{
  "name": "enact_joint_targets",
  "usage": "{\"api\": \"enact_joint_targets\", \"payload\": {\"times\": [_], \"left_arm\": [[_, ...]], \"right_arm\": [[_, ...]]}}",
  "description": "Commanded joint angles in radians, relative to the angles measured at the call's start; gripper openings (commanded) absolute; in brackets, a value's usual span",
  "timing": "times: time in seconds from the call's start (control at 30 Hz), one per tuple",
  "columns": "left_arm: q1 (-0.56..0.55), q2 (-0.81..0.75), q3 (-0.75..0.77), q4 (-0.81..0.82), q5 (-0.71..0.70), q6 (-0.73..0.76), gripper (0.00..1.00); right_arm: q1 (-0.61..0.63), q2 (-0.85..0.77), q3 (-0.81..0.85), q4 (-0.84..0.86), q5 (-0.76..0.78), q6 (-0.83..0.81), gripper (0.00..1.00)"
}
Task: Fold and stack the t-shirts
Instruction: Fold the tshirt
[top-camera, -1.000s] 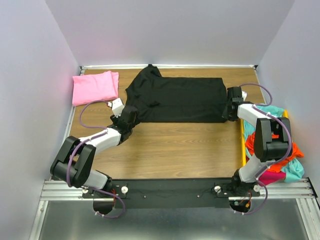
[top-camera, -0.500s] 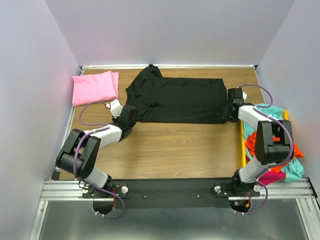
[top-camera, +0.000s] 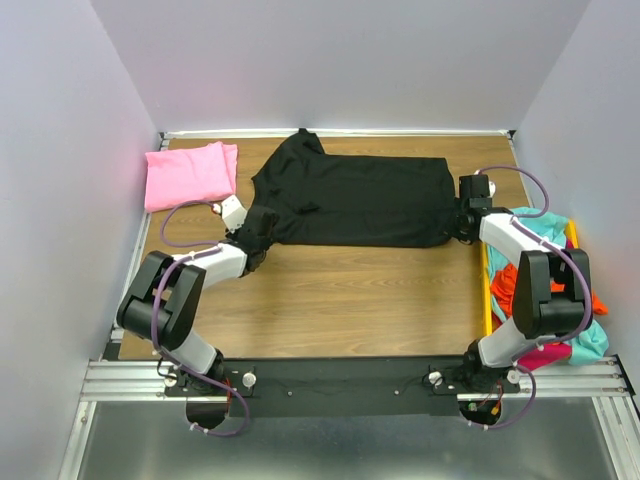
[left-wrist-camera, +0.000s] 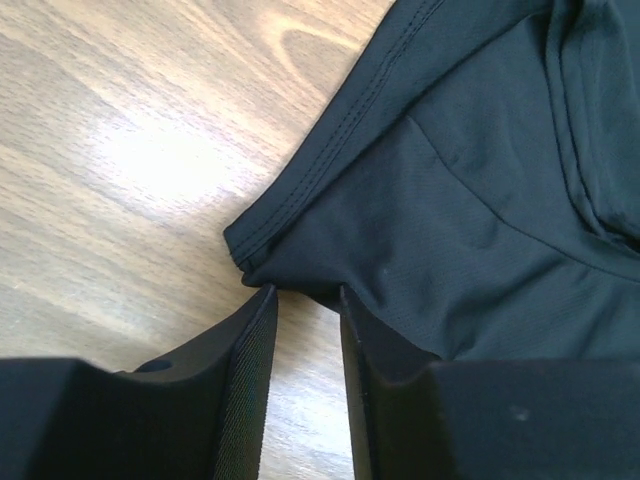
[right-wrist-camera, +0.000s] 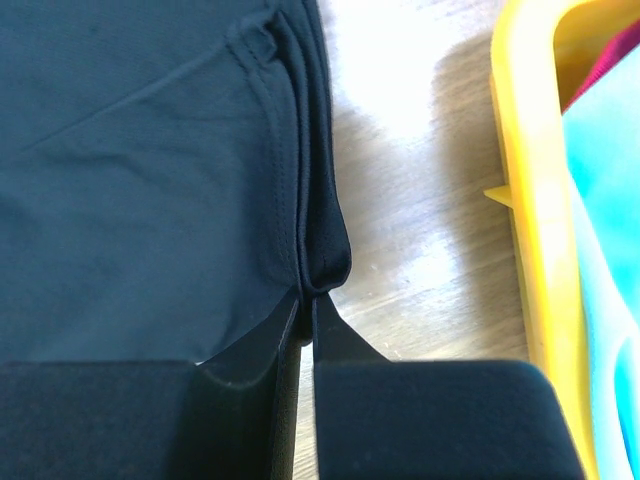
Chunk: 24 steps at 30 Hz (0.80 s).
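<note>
The black t-shirt (top-camera: 350, 200) lies spread flat across the back of the wooden table (top-camera: 340, 300). My left gripper (top-camera: 262, 232) is at its near left corner. In the left wrist view the left gripper (left-wrist-camera: 305, 292) is open, its fingertips just touching the hem corner of the black shirt (left-wrist-camera: 480, 200). My right gripper (top-camera: 458, 226) is at the shirt's near right corner. The right wrist view has the right gripper (right-wrist-camera: 306, 296) shut on the folded hem of the black shirt (right-wrist-camera: 150, 180). A folded pink t-shirt (top-camera: 190, 174) rests at the back left.
A yellow bin (top-camera: 487, 290) stands along the table's right edge, its wall (right-wrist-camera: 525, 180) close beside my right gripper. It holds teal (top-camera: 545, 225), orange (top-camera: 510, 285) and magenta (top-camera: 540, 355) shirts. Walls close the table in on three sides.
The left arm has lowered its gripper slightly at the shirt's near left corner. The right gripper has lifted slightly and edged to the right at the right corner.
</note>
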Motion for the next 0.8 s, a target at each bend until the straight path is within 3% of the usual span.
{"api": "enact_joint_targets", "payload": {"times": [0.0, 0.23, 0.37, 0.4, 0.77], "left_arm": [[0.004, 0.014, 0.023, -0.009, -0.023, -0.026, 0.41], [0.004, 0.045, 0.056, -0.041, -0.031, -0.014, 0.38], [0.004, 0.037, 0.044, -0.061, -0.054, -0.011, 0.05], [0.006, 0.031, 0.038, -0.056, -0.055, -0.012, 0.00], [0.006, -0.038, -0.029, -0.047, -0.051, 0.035, 0.00]], "right_arm": [[0.002, -0.023, -0.016, 0.022, -0.034, -0.013, 0.14], [0.001, -0.066, -0.031, 0.023, -0.036, -0.018, 0.14], [0.001, -0.089, -0.039, 0.025, -0.037, -0.021, 0.14], [0.001, -0.088, -0.039, 0.023, -0.037, -0.021, 0.14], [0.001, -0.115, -0.075, 0.020, 0.001, -0.015, 0.13]]}}
